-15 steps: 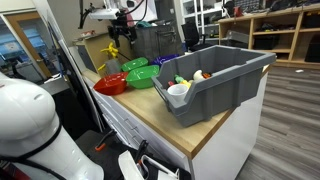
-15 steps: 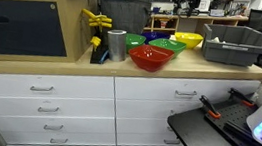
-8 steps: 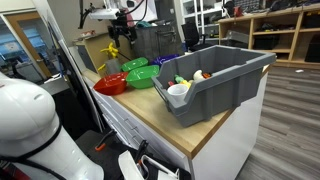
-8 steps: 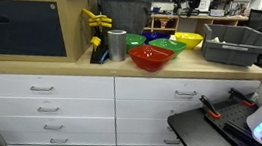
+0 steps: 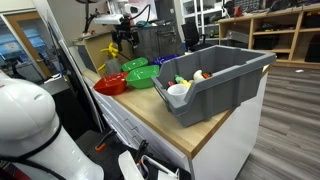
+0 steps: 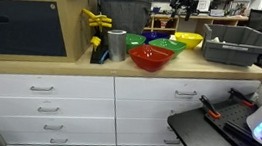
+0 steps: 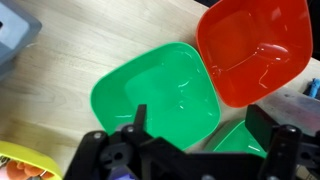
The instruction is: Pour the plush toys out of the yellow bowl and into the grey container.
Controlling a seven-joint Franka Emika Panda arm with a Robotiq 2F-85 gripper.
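My gripper [image 7: 203, 120] is open and empty, high above the bowls, and shows in both exterior views [image 5: 126, 18] [image 6: 185, 2]. In the wrist view a green bowl [image 7: 155, 95] lies right under the jaws. The yellow bowl [image 7: 22, 164] peeks in at the bottom left; it stands beside the grey container in the second exterior view [image 5: 168, 60] [image 6: 187, 40]. Its inside is partly visible. The grey container [image 5: 225, 75] [image 6: 237, 44] holds small plush toys [image 5: 198, 75] in red, orange and green, and a white cup [image 5: 178, 90].
A red bowl [image 7: 255, 50] [image 5: 110, 86] [image 6: 151, 57] and a second green bowl [image 7: 238, 140] sit by the first green one [image 5: 142, 75]. A metal can [image 6: 115, 45] and a yellow object [image 6: 97, 21] stand at the back. The counter edge [image 5: 200, 140] is close to the container.
The arm has come down slightly high above the bowls. The bowls, toys and container have not moved.
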